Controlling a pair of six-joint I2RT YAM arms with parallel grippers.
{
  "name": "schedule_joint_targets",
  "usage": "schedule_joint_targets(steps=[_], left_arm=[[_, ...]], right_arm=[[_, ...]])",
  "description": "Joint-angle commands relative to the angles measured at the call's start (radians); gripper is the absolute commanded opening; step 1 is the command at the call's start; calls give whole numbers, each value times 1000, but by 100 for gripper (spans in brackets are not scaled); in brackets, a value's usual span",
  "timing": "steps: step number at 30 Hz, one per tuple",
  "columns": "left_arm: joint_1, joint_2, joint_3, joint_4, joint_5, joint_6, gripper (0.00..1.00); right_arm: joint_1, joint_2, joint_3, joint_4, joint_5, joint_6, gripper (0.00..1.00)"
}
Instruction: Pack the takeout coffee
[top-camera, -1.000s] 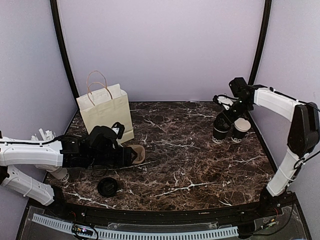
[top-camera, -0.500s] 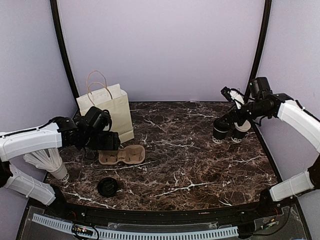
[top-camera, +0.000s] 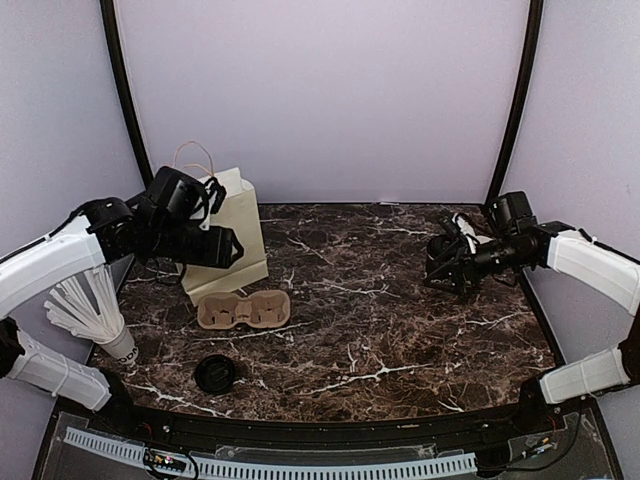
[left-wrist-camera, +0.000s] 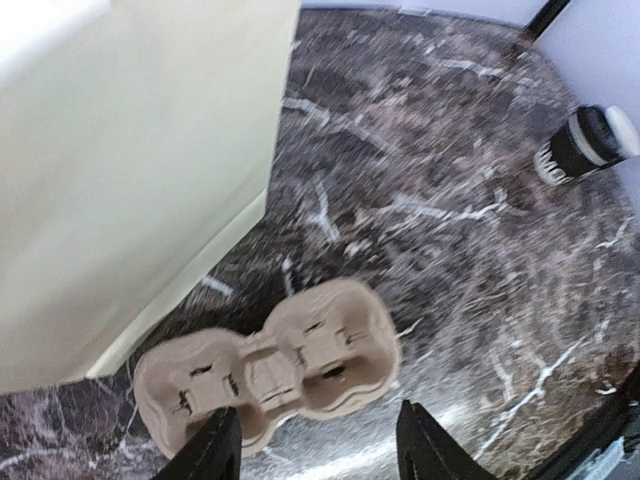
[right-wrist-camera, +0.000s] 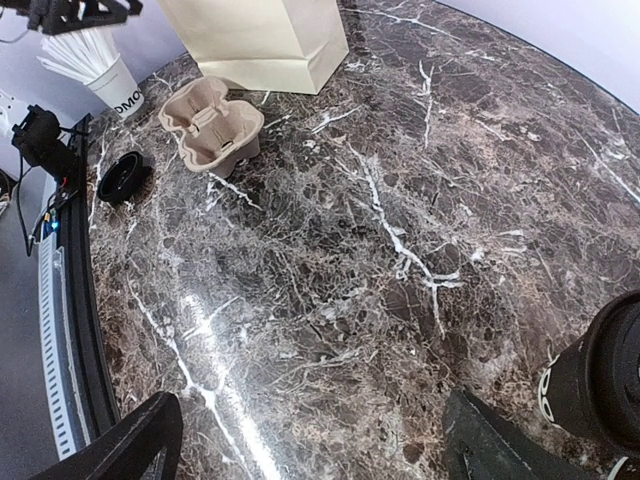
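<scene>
Both agape: L pincer (left-wrist-camera: 315, 445), R pincer (right-wrist-camera: 310, 440); moulded pulp tray (left-wrist-camera: 265, 375), glossy marble table (right-wrist-camera: 400, 250), blk lidded cup (right-wrist-camera: 600, 385).

Top external: you look down from above and behind both arm bases, facing the far lilac wall (top-camera: 320, 100). It stands far back, so the whole dark marble tabletop (top-camera: 380, 300) is in frame.

Left wrist: you get a close, steep look down past the left gripper (left-wrist-camera: 318, 432). A moulded brown pulp two-cup carrier (left-wrist-camera: 268, 365) lies just ahead of its fingertips. A cream paper bag (left-wrist-camera: 130, 170) is ahead-left, and a black-lidded black paper cup (left-wrist-camera: 583, 148) is far ahead-right.

Right wrist: you get a low, slanting look past the right gripper (right-wrist-camera: 310, 420) across the table. The cup is just beside its right finger; carrier and bag are far ahead-left.

All three views share carrier, bag and tabletop.
</scene>
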Motion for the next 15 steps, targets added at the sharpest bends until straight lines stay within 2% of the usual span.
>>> schedule_joint_targets(steps=[1, 7, 11, 15], left_arm=[[2, -77, 173, 7, 40, 168, 58], [2, -13, 510, -171, -124, 290, 62], [16, 46, 636, -267, -330, 305, 80], [72, 176, 759, -430, -254, 315, 84]], right_arm=[[-2, -10, -8, 49, -44, -9, 91], [-1, -1, -9, 35, -58, -28, 91], [-1, -4, 2, 27, -55, -24, 91], [-9, -23, 4, 16, -79, -16, 91]])
